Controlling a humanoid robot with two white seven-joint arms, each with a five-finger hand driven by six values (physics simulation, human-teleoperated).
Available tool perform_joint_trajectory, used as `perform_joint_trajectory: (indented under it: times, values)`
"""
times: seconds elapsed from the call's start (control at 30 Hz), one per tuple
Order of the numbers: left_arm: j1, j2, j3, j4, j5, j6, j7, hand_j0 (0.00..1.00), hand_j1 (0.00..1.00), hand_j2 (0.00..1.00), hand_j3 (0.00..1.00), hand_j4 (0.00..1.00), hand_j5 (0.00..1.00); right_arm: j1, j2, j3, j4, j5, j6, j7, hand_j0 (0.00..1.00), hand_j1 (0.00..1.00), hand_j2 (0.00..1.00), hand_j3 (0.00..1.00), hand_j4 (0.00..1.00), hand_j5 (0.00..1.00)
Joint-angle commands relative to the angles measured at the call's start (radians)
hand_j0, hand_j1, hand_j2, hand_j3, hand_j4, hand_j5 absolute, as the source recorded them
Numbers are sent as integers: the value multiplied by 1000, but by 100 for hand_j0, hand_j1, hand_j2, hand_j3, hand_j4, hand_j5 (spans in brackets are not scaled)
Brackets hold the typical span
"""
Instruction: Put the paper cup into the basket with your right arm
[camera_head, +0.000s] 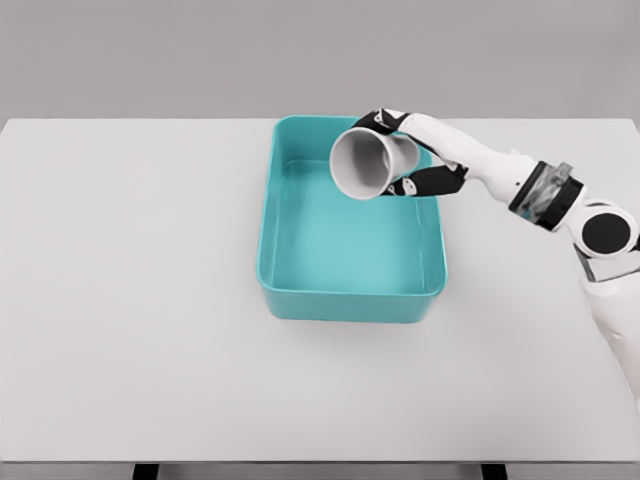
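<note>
1. Right hand (398, 155) has fingers curled round the paper cup (368, 163), gripping its body; cup is tipped sideways, open mouth facing the camera.
2. Cup sits in the hand, held above the far right corner of the teal basket (350, 300), which lies directly below and ahead of the hand on the counter (130, 300).
3. Progress, by my read: pick and carry done; left = lower and release inside basket.
4. Left arm not in view.
</note>
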Motion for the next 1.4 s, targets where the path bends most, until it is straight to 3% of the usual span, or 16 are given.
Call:
perform_joint_trajectory:
  times: [0.0, 0.53, 0.6, 0.67, 0.93, 1.0, 1.1, 1.13, 1.23, 1.37]
  values:
    - [0, 0, 0, 0, 0, 0, 0, 100, 100, 100, 100, 100, 100, -2, -8, 39, -1, 20, 16, 0, 55, 55, 55, 55, 55, 55]
    - [0, 0, 0, 0, 0, 0, 0, 100, 100, 100, 100, 100, 100, -20, -31, 135, 2, 141, 76, 0, 56, 56, 56, 56, 56, 56]
    - [0, 0, 0, 0, 0, 0, 0, 100, 100, 100, 100, 100, 100, -20, -31, 138, 1, 144, 76, 0, 63, 63, 63, 63, 63, 63]
    - [0, 0, 0, 0, 0, 0, 0, 100, 100, 100, 100, 100, 100, -29, -31, 138, 1, 147, 76, 0, 94, 94, 94, 94, 94, 94]
    - [0, 0, 0, 0, 0, 1, 0, 100, 100, 100, 100, 100, 100, -34, -31, 137, -5, 146, 94, 0, 98, 98, 98, 98, 98, 98]
    - [0, 0, 0, 0, 0, 0, 0, 100, 100, 100, 100, 100, 100, -35, -36, 128, -42, 139, 102, 0, 98, 98, 98, 98, 98, 98]
    - [0, 0, 0, 0, 0, 1, 0, 100, 100, 100, 100, 100, 100, -29, -102, 79, -79, 18, 146, 0, 99, 99, 99, 99, 99, 99]
    - [0, 0, 0, 0, 0, 0, 0, 100, 100, 100, 100, 100, 100, -8, -128, 13, -93, -74, 146, 0, 99, 99, 99, 99, 99, 99]
    - [0, 0, 0, 0, 0, 0, 0, 100, 100, 100, 100, 100, 100, 52, -195, -67, -123, -198, 145, 0, 100, 100, 100, 100, 100, 100]
    - [0, 0, 0, 0, 0, 0, 0, 100, 100, 100, 100, 100, 100, 136, -235, -175, -152, -269, 143, 0, 100, 100, 100, 100, 100, 100]
